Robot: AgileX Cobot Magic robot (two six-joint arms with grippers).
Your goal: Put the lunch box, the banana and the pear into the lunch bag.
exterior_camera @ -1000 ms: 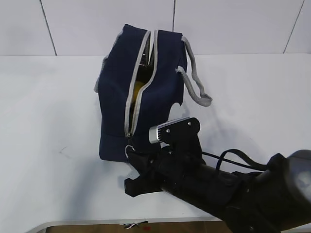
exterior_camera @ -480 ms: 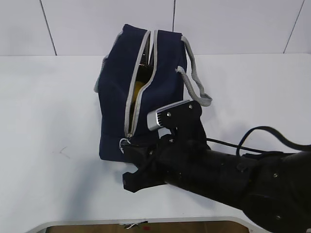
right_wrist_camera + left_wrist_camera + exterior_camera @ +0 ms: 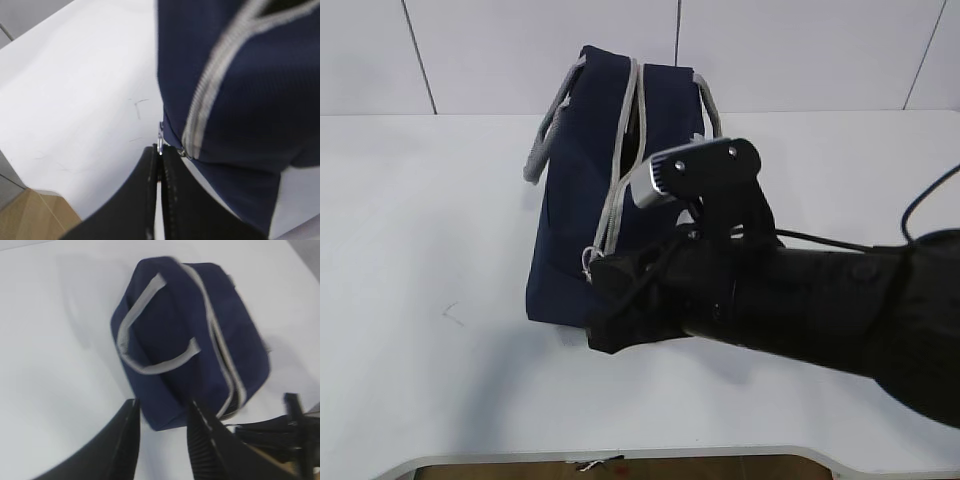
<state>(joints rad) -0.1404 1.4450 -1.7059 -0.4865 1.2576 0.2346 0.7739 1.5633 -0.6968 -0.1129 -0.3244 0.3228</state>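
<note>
The white table point(image 3: 410, 300) carried the navy lunch bag point(image 3: 575, 200), which stood near its middle with the grey zipper point(image 3: 212, 87) running down its near face. The right gripper point(image 3: 159, 155) was pinched together on the ring pull point(image 3: 160, 137) at the zipper's lower end. The left gripper point(image 3: 162, 422) hung above the bag with its fingers partly apart, holding nothing.
</note>
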